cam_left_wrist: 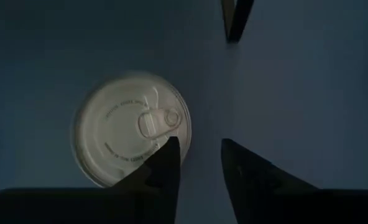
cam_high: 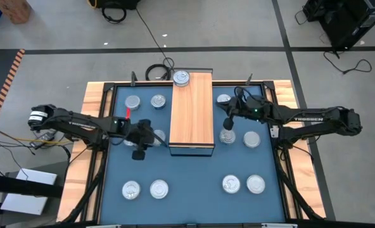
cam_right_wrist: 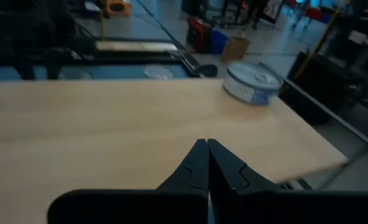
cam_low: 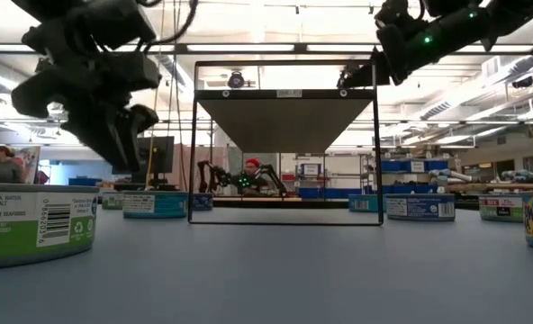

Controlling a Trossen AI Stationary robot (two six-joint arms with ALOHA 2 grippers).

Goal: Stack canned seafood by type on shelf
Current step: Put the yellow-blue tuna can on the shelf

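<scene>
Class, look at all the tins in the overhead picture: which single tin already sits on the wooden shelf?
The tin at the shelf's far end. Every other tin lies on the blue mat.

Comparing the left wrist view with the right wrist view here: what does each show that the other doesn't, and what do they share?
Only the left wrist view: the left gripper, fingers apart, empty, above the blue mat, with a silver-lidded tin lying beside one finger, not between them.

Only the right wrist view: the right gripper, shut and empty, over the wooden shelf, where a single tin stands near the far end.

Both: an empty gripper and one tin nearby, ungripped.
</scene>
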